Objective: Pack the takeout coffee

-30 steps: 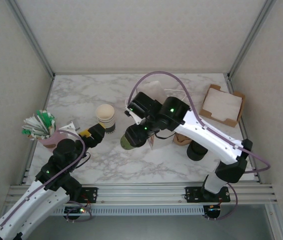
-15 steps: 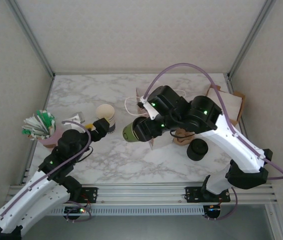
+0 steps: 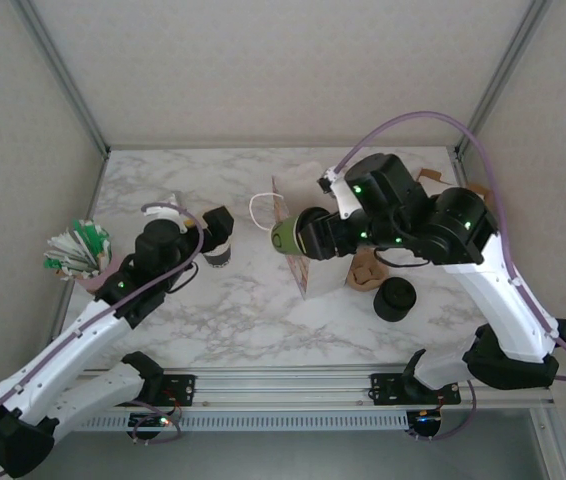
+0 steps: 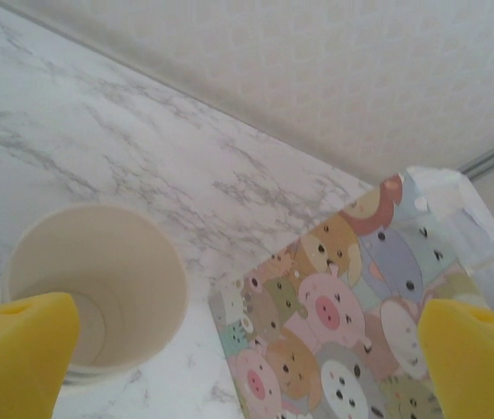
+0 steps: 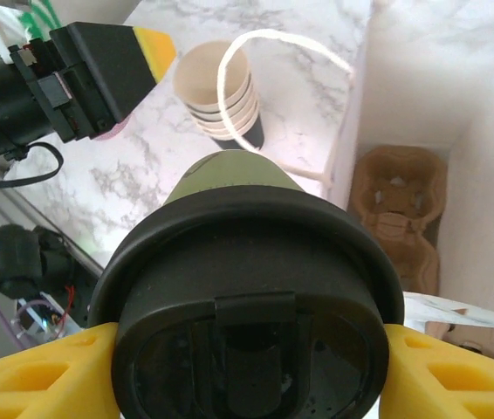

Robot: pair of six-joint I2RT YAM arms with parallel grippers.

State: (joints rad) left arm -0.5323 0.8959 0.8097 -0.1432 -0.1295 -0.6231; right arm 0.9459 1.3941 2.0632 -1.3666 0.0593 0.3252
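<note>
Coffee (image 3: 285, 237), one, in right gripper (image 5: 245, 360)

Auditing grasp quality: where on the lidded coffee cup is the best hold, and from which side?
Probably the lidded top end of the takeout coffee, with pads on opposite sides of the wall, approached from behind the lid. The right gripper holds it so, tilted with the base leading. The lid likely stiffens that rim.

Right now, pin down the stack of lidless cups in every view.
Top external: stack of lidless cups, left of centre.
Left wrist: lower left, looking into its mouth.
Right wrist: upper middle.
Shared landmark: the bag, right of the stack each time.
</note>
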